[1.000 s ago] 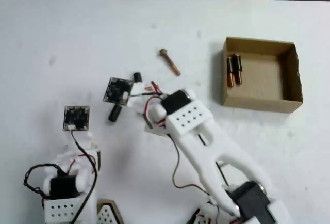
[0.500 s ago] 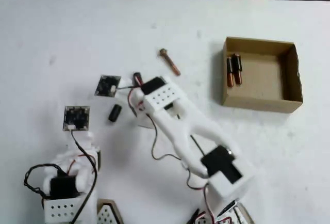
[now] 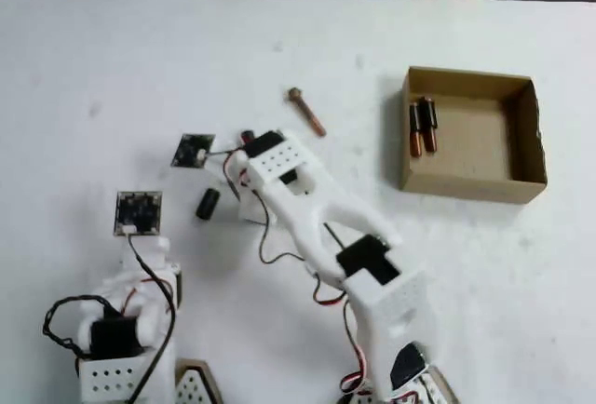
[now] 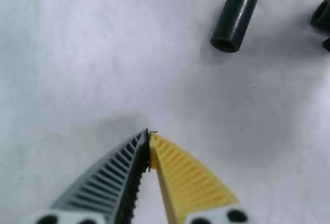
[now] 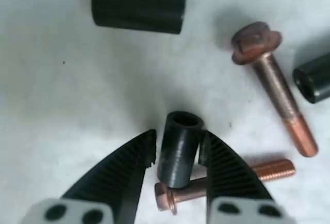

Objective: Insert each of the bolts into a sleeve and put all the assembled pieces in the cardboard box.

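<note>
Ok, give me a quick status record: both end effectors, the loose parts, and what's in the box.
right end effector: open, fingers either side of a black sleeve; a bolt lies against it
left end effector: shut, empty; another sleeve nearby
loose bolt: on the table, short of the box
cardboard box: two assembled pieces inside

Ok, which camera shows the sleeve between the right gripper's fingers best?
The right wrist view: the sleeve sits close up inside the right gripper, open end visible, over a bolt. In the high view the arm covers it. The left wrist view shows another sleeve lying alone.
</note>
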You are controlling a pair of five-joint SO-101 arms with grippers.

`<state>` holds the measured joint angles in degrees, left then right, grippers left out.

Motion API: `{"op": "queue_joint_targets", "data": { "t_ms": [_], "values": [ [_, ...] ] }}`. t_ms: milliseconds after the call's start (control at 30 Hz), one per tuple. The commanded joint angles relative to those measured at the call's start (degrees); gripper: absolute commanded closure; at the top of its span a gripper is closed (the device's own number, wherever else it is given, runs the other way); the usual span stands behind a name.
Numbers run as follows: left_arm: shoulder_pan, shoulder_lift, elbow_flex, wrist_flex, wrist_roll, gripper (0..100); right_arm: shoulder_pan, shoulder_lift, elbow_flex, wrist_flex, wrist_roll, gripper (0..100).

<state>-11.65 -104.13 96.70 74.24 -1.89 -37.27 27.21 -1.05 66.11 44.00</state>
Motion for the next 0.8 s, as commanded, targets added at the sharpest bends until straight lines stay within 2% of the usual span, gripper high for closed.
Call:
{"op": "queue_joint_targets", "data": {
  "t_ms": [0,133,267,467,767],
  "values": [
    [-0.48,-0.31,0.26,-0.79,0.44,98,1.63,1.54,-3.16,-1.1,0.09,87.5],
    [-0.48,-0.31,0.26,-0.79,0.44,98,1.54,2.68,-3.34,-1.1,0.26,88.3],
    [-0.48,-0.31,0.26,-0.79,0.44,98,1.45,2.59,-3.43,-1.1,0.35,98.8],
    [-0.48,-0.31,0.26,-0.79,0.44,98,1.71,-2.42,-3.16,-0.57,0.09,98.2],
    [-0.48,-0.31,0.26,-0.79,0.44,98,1.63,-18.95,-3.08,6.81,0.0,98.2]
  ]
}}
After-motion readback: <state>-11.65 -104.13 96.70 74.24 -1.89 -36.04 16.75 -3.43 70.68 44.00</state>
